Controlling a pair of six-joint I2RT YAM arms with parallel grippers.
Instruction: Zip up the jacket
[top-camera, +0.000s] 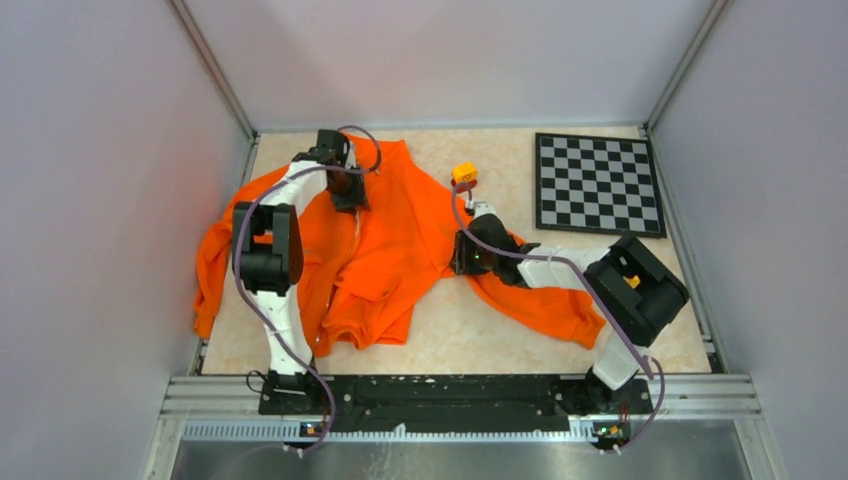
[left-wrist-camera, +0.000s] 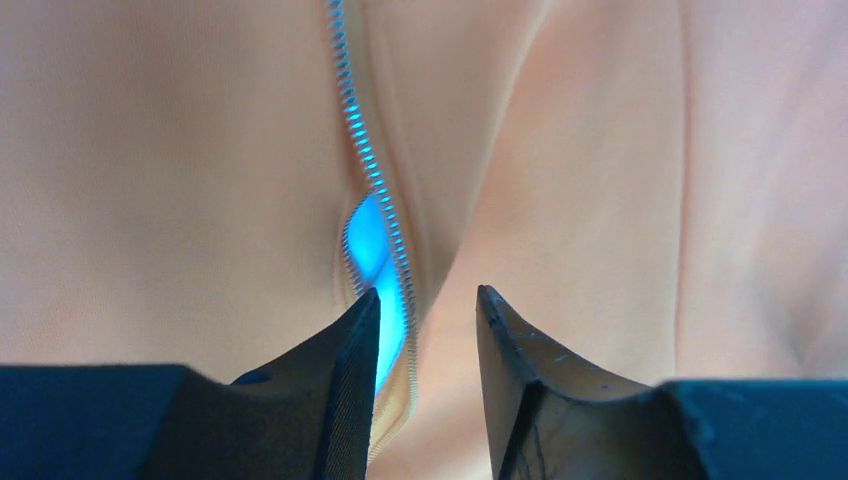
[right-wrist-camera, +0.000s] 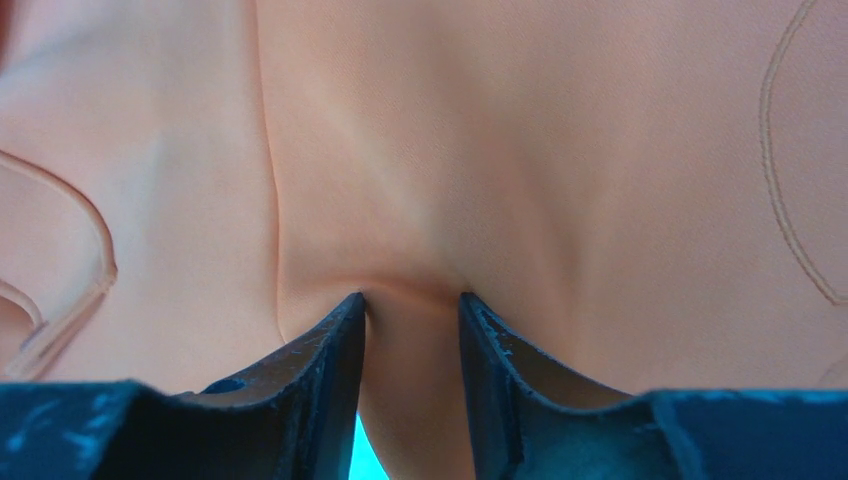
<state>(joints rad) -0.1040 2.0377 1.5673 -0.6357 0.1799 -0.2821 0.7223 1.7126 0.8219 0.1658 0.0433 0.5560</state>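
The orange jacket (top-camera: 385, 250) lies spread on the table, front up. My left gripper (top-camera: 347, 192) is at its upper front, near the collar. In the left wrist view the zipper teeth (left-wrist-camera: 362, 150) run down to my fingers and part into a small gap just before the left gripper (left-wrist-camera: 428, 305). The zipper edge and a fold of cloth pass between the narrowly spaced jaws. No slider shows. My right gripper (top-camera: 466, 256) is at the jacket's right side, where the sleeve starts. In the right wrist view the right gripper (right-wrist-camera: 412, 300) is open around a fold of jacket cloth (right-wrist-camera: 420, 200).
A black-and-white checkerboard (top-camera: 597, 183) lies at the back right. A small yellow-orange block (top-camera: 464, 174) sits just beyond the right arm's wrist. Side walls (top-camera: 100, 200) stand close to the jacket's left sleeve (top-camera: 212, 270).
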